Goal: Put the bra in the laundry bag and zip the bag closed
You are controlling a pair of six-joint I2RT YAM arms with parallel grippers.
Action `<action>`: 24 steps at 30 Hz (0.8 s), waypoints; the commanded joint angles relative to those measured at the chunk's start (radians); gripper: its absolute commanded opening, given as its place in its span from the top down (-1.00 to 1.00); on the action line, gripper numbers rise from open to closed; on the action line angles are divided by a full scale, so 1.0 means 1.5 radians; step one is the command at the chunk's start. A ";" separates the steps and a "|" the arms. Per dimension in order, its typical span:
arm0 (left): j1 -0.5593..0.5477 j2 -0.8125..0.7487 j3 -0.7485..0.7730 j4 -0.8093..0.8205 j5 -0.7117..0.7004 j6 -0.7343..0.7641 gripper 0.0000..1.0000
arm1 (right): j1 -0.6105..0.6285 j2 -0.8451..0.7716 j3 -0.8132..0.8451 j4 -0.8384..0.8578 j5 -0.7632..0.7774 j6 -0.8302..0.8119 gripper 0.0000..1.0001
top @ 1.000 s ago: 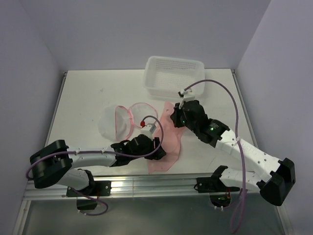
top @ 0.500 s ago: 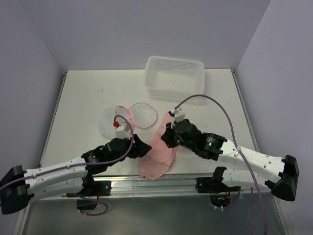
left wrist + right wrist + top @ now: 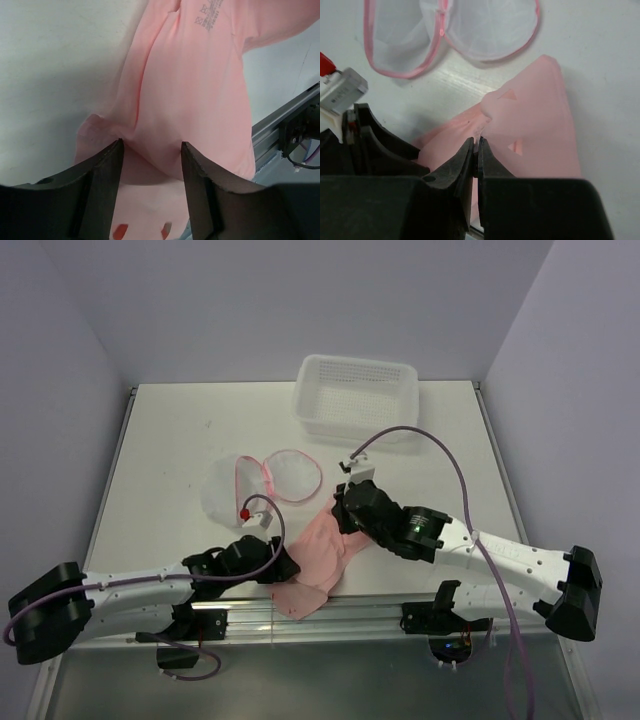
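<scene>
Over the last second the right claw drags the bra [image 3: 318, 552] toward 6 o'clock. It's now bunched at the counter's [image 3: 180, 440] near edge, one corner over the rail. Right claw [image 3: 342, 518] is pinched tight on a fabric ridge. Left claw [image 3: 284, 566] is half open at the fabric. Laundry bag [image 3: 262, 480] hasn't moved and lies unzipped at 11 o'clock of the bra, so insertion hasn't started.

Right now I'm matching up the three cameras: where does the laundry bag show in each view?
Top external: the laundry bag lies open on the table, left of centre.
Left wrist: not in it.
Right wrist: the bag runs along the top edge, from the left to past centre.
Shared landmark: the bra, seen in all three views.
</scene>
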 commanded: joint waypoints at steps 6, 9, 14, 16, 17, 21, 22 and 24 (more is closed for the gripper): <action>-0.005 0.187 0.090 0.216 0.049 0.007 0.26 | -0.035 0.015 0.080 0.037 0.017 -0.081 1.00; -0.005 0.274 0.148 0.251 0.041 0.007 0.47 | -0.035 0.022 0.102 0.026 -0.007 -0.089 1.00; 0.024 0.389 0.209 0.319 0.035 -0.009 0.56 | -0.030 -0.032 0.067 0.006 -0.049 -0.055 1.00; 0.036 0.407 0.225 0.336 0.040 -0.013 0.55 | -0.027 -0.064 0.033 -0.003 -0.073 -0.032 1.00; 0.036 0.411 0.227 0.339 0.033 -0.017 0.54 | -0.025 -0.071 0.018 -0.006 -0.079 -0.022 1.00; 0.035 0.398 0.216 0.362 0.008 -0.039 0.41 | -0.016 -0.106 -0.074 0.027 -0.093 0.038 1.00; 0.035 0.392 0.199 0.368 0.001 -0.044 0.31 | -0.016 -0.117 -0.113 0.040 -0.103 0.060 1.00; 0.035 0.370 0.183 0.376 -0.020 -0.048 -0.14 | -0.015 -0.118 -0.138 0.078 -0.127 0.076 1.00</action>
